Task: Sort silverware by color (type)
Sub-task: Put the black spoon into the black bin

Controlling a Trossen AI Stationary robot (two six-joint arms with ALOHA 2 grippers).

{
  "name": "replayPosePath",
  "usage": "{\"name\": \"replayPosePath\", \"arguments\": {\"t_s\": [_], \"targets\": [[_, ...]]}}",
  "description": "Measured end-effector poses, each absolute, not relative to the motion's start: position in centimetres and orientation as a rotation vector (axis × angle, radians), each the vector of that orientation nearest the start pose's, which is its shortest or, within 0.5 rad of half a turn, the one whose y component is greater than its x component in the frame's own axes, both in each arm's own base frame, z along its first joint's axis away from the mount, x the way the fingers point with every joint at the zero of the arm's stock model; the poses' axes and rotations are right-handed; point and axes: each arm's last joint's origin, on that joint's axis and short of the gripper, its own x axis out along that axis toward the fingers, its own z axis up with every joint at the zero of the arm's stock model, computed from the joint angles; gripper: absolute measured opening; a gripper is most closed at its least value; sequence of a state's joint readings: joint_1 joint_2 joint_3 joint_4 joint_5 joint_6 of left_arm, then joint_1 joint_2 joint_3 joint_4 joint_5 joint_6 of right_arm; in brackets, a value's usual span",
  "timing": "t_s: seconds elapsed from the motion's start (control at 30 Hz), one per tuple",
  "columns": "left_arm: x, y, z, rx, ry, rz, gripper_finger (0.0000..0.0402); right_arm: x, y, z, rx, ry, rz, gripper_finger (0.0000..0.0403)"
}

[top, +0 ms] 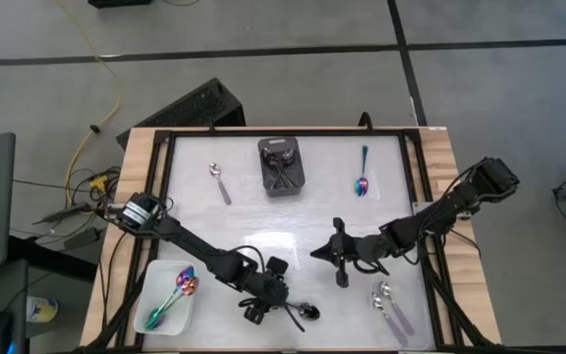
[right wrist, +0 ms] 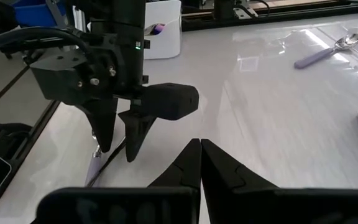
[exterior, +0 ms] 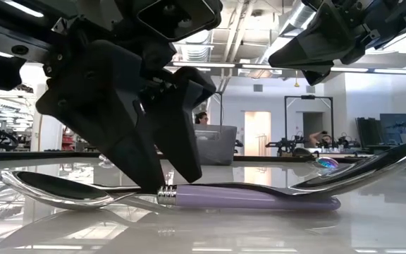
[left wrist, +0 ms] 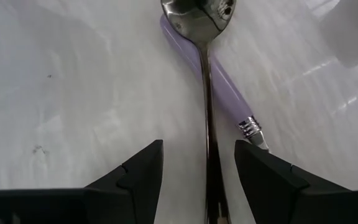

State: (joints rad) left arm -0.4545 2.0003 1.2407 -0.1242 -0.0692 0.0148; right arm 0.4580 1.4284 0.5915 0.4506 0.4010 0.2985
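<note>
I see the left end effector (left wrist: pixel 197 171) open wide astride a dark spoon (left wrist: pixel 207 124); right end effector (right wrist: pixel 201 163) closed, empty

lab | exposed ceiling ducts (exterior: pixel 259 28) | monitors (exterior: pixel 393 127) | floor cables (top: pixel 91 88)

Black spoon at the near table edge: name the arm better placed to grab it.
Left. The left gripper is open astride the black spoon; the right gripper is shut and hangs mid-table.

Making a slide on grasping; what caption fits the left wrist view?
Open left gripper straddling a dark spoon lying across a lilac-handled spoon.
</note>
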Motion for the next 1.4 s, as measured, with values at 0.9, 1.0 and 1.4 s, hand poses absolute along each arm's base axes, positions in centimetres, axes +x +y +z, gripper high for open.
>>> {"name": "replayPosePath", "arguments": {"t_s": [0.9, 1.0, 1.4], "targets": [[37.4, -16.2, 14.0, 0.340, 0.861, -0.204, 0.0004, 25.5, 11.3, 18.7, 0.131, 0.359, 0.003, 0.0030], [37.2, -16.0, 15.3, 0.370, 0.837, -0.178, 0.0004, 25.4, 11.5, 18.7, 0.123, 0.359, 0.009, 0.0030], [33.8, -12.9, 21.4, 0.466, 0.900, 0.137, 0.0003, 25.4, 11.5, 18.7, 0.120, 0.359, 0.011, 0.0030]]}}
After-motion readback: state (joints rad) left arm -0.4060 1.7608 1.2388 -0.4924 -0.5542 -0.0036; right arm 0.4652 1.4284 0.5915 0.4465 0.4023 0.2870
